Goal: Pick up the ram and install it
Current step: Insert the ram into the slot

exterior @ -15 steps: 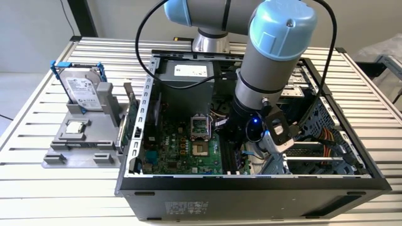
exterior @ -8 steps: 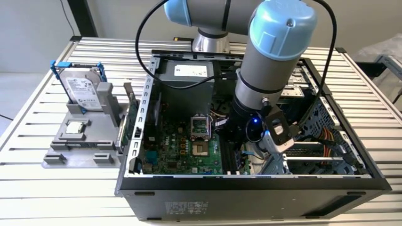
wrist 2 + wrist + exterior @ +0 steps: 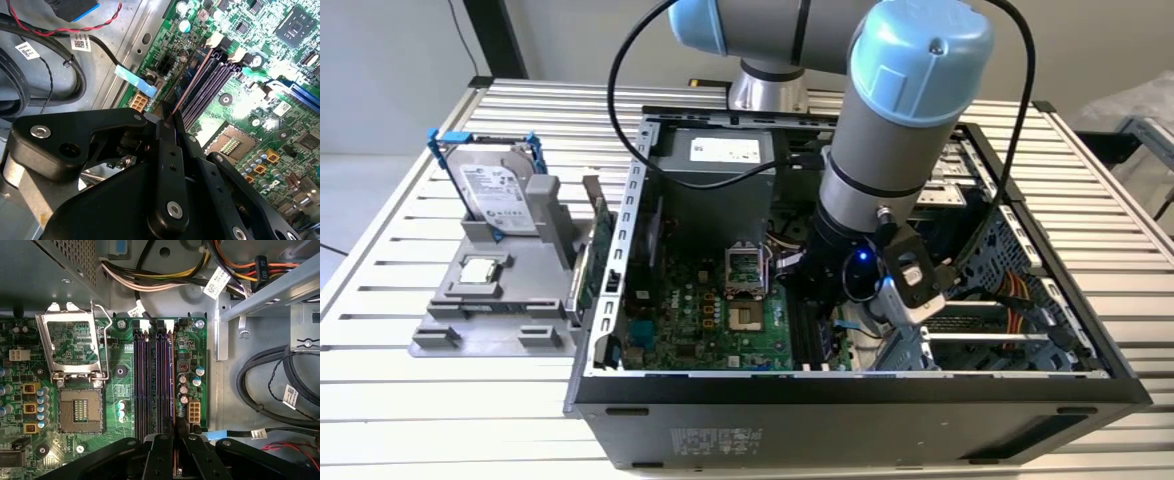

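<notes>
Gripper (image 3: pixel 172 450), bottom centre of the first wrist view, is clamped on the ram (image 3: pixel 173 390): black matte fingers (image 3: pixel 161 460) pinch a thin flat stick seen edge-on. In the second wrist view the gripper (image 3: pixel 170 131) sits lower centre w/ the ram (image 3: pixel 192 80) running up-right as a narrow coppery edge. The stick sits over/in the outermost of the dark purple memory slots (image 3: pixel 150 385); can't tell if fully seated. Slot clips (image 3: pixel 168 325) at the far end, white plastic.

In the exterior view, centre-right, the gripper (image 3: pixel 834 285) is down inside the open PC case (image 3: pixel 854 385), over the green motherboard (image 3: pixel 694 320).

Risks: board edge off-line w/ the slot groove → jams or bends the thin PCB. Tilted press → one end seats, other rides up. Key notch reversed → won't go in. Tan power connector (image 3: pixel 194 412) and capacitors (image 3: pixel 183 385) just beside the slot could get clipped by the fingers.

Empty CPU socket (image 3: pixel 80 412): square, w/ metal frame hinged open.
</notes>
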`<state>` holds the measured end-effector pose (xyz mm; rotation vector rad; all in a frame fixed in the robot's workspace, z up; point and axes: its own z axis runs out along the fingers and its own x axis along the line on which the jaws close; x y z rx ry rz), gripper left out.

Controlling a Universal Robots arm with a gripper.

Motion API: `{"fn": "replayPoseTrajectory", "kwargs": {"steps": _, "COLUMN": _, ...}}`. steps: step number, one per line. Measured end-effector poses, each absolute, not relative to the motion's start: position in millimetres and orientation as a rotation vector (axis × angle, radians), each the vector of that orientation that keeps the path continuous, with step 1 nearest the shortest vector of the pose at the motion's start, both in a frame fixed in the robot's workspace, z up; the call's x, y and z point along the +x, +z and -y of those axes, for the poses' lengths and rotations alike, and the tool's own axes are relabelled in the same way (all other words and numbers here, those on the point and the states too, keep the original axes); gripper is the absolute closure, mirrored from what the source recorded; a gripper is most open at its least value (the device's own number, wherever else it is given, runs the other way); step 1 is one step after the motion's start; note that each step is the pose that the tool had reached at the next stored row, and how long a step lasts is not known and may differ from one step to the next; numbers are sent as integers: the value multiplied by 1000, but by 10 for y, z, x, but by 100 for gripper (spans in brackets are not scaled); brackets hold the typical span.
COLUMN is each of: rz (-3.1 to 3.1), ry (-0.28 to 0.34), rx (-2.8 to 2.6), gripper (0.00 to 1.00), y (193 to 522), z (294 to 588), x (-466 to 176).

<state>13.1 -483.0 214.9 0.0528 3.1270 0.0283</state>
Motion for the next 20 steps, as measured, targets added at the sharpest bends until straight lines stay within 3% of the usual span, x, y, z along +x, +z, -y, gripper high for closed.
{"fn": "replayPoseTrajectory", "kwargs": {"steps": 20, "rz": -3127, "ry": 11, "rx": 58, "gripper": 100, "y": 2118, "z": 4787, "x": 129}}
